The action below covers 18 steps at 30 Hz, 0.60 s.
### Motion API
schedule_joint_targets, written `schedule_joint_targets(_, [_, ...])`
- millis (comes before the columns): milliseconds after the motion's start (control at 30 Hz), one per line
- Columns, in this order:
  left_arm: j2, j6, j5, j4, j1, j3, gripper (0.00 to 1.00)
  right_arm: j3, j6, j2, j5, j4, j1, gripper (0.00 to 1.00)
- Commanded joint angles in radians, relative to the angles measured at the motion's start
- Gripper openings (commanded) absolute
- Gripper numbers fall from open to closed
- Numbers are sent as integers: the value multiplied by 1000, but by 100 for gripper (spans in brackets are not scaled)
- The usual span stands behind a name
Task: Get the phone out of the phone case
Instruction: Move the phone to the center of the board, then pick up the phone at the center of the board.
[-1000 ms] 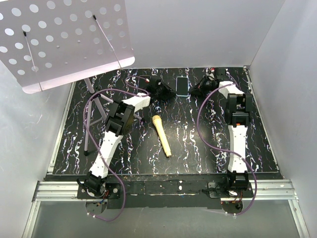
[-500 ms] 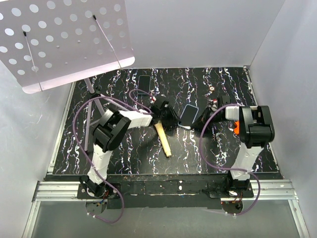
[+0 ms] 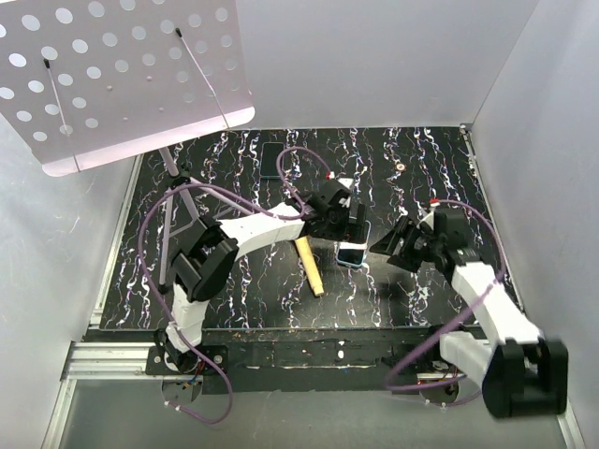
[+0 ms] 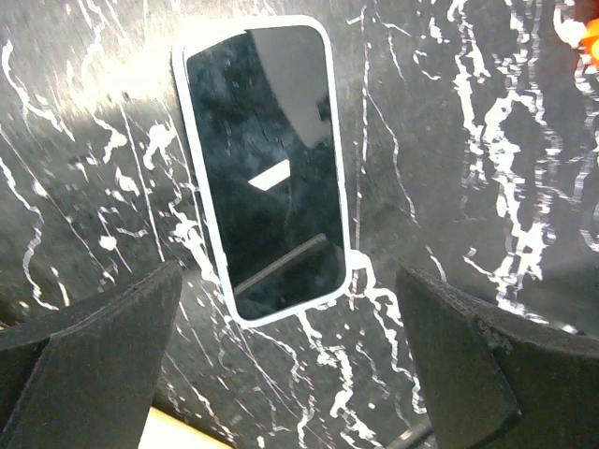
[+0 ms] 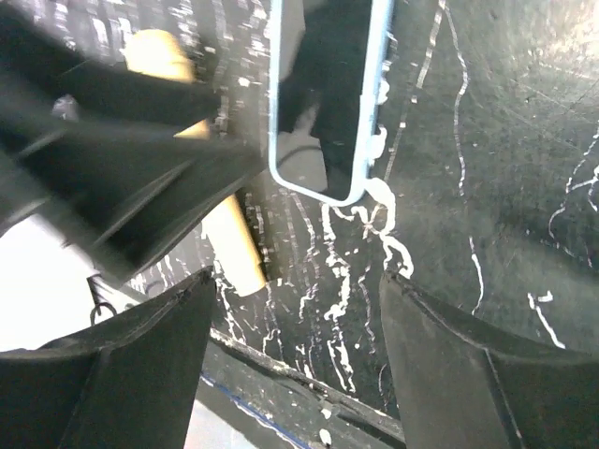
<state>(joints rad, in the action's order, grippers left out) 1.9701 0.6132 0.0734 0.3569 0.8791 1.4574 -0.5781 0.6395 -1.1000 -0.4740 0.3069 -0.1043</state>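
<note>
1. Perforated white stand plate (image 3: 122,75): upper left of the top view.
2. Left gripper (image 4: 285,346): fingers spread wide above the phone, gripping nothing.
3. Phone (image 4: 267,159): screen-up in its light-blue phone case (image 5: 377,84), flat on the marbled table (image 3: 421,178), centre frame, just right of a yellow stick (image 3: 309,267).
4. Right gripper (image 5: 295,346): fingers apart, empty, right of the phone.

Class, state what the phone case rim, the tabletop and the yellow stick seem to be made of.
Phone case rim: pale blue soft plastic or silicone, probably; smooth, rounded edge.
Tabletop: marble-patterned, likely printed laminate; white veins, slight sheen.
Yellow stick: looks wooden or plastic; matte tan, uncertain.
</note>
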Motion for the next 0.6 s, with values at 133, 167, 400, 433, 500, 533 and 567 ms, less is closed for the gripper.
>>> schedule_joint_targets(133, [156,-234,-136,220,57,194,98,11,88,642,205,153,5,83])
schedule_joint_targets(167, [173,-240,-147,223,66,208,98,-3,89,684,222,178,3,84])
schedule_joint_targets(400, [253,-218,-168,244,106,273,98,-78,43,792,293,300,3,82])
schedule_joint_targets(433, [263,-211,-179,254,110,282,98,-81,42,795,296,313,3,82])
schedule_joint_targets(500, [279,-190,-198,269,110,299,98,-77,42,799,287,322,3,82])
schedule_joint_targets(533, [282,-176,-201,271,112,299,98,-75,45,804,285,324,3,82])
schedule_joint_targets(567, [283,-168,-211,272,110,304,98,-72,51,807,281,322,2,81])
